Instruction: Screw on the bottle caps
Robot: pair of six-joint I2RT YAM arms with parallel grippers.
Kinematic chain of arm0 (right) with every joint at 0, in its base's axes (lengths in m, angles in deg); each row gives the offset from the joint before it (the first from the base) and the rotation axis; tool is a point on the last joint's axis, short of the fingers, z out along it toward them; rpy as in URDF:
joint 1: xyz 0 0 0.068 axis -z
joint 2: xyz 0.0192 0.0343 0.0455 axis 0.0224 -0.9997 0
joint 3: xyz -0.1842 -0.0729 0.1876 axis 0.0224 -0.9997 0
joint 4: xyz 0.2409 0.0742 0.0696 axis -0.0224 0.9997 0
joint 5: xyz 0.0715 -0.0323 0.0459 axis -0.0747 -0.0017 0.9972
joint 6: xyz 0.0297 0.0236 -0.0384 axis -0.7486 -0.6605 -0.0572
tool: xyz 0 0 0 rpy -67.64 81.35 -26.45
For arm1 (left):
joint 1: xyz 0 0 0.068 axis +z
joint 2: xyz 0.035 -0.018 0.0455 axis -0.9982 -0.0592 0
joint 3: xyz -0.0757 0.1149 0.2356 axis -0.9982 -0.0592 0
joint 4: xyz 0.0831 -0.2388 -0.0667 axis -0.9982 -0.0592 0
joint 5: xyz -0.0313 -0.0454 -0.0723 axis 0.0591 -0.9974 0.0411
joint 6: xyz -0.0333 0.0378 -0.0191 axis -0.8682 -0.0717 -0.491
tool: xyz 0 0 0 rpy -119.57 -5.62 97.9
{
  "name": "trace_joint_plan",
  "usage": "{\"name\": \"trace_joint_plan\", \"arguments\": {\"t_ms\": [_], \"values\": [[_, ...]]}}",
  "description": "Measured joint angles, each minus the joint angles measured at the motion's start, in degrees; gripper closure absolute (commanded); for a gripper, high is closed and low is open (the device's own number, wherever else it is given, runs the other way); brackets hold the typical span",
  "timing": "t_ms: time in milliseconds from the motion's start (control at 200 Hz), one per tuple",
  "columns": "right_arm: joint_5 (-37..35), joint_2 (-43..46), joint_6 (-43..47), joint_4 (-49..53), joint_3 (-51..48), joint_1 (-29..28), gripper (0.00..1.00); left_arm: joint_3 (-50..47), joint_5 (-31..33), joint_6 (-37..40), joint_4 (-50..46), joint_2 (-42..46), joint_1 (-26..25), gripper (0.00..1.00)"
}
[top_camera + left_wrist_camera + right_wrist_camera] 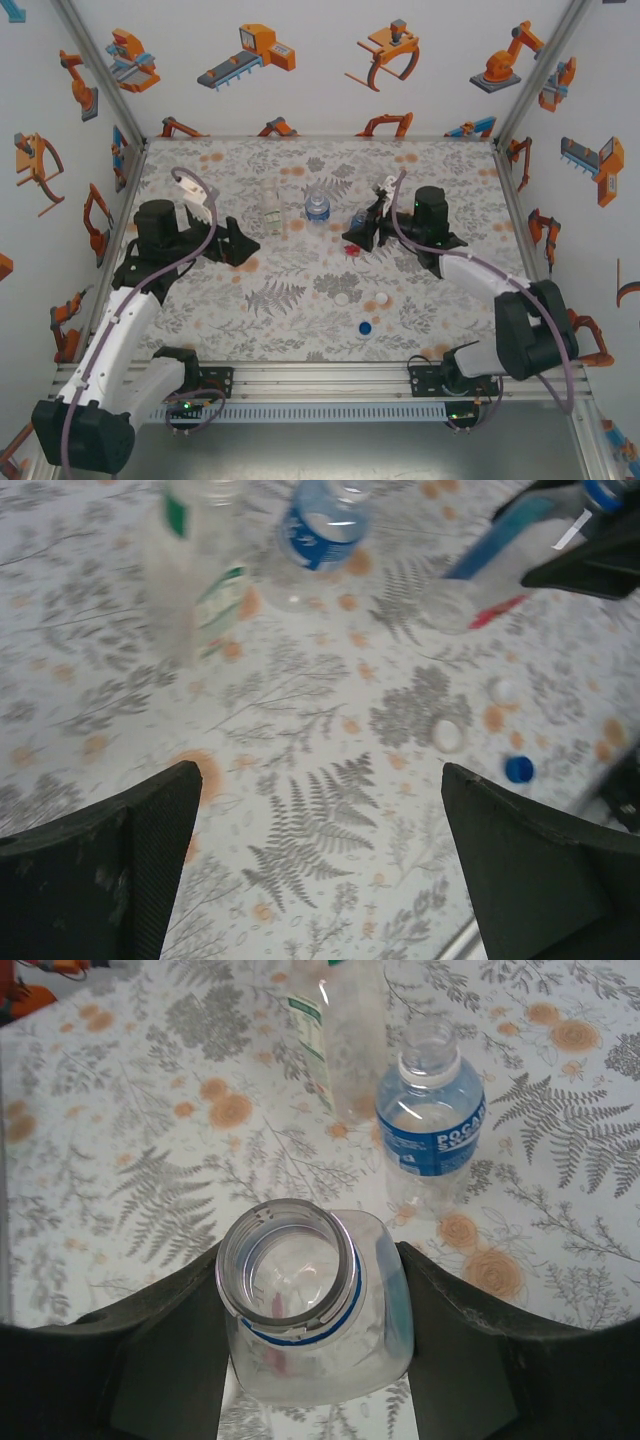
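The right jaws squeeze the short blue-tinted clear plastic bottle (330, 1355). The left jaws stand wide open above bare flowery counter (320, 730), with free room around.

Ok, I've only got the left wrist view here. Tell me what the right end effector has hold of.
Observer: The right end effector has its fingers against both sides of the short bottle.
Operator: Give me the state of that bottle's mouth.
Observer: It is open, with no cap on it. The right wrist view looks straight down into it.
Operator: Now the blue-labelled bottle. Its top is cut off for me.
Observer: It stands upright with its neck uncapped, apart from the gripped one.
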State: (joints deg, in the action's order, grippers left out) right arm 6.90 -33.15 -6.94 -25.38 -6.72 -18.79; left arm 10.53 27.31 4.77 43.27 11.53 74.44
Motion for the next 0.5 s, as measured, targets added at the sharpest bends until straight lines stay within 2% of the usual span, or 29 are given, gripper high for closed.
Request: {"name": "trace_joint_plan", "arguments": {"t_ms": [210,320,416,501], "values": [[-0.3,9.7,-6.5,4.6,-0.5,-1.8,0.68,4.5,-7.4,-3.7,3.6,-4.3,-7.0,0.03],[-0.5,14.5,-8.7,7.3,-0.5,-3.3,0.7,5.3,-8.9,-3.4,7.3,-5.1,-13.8,0.03],[-0.5,17.5,-9.8,10.3,-0.1,-4.5,0.71,4.8,-10.3,-2.8,13.0,-4.3,-19.1,0.03],[-0.4,19.4,-11.0,11.7,0.2,-5.2,0.72,3.4,-11.4,-2.8,19.4,-3.4,-20.8,0.03]]}}
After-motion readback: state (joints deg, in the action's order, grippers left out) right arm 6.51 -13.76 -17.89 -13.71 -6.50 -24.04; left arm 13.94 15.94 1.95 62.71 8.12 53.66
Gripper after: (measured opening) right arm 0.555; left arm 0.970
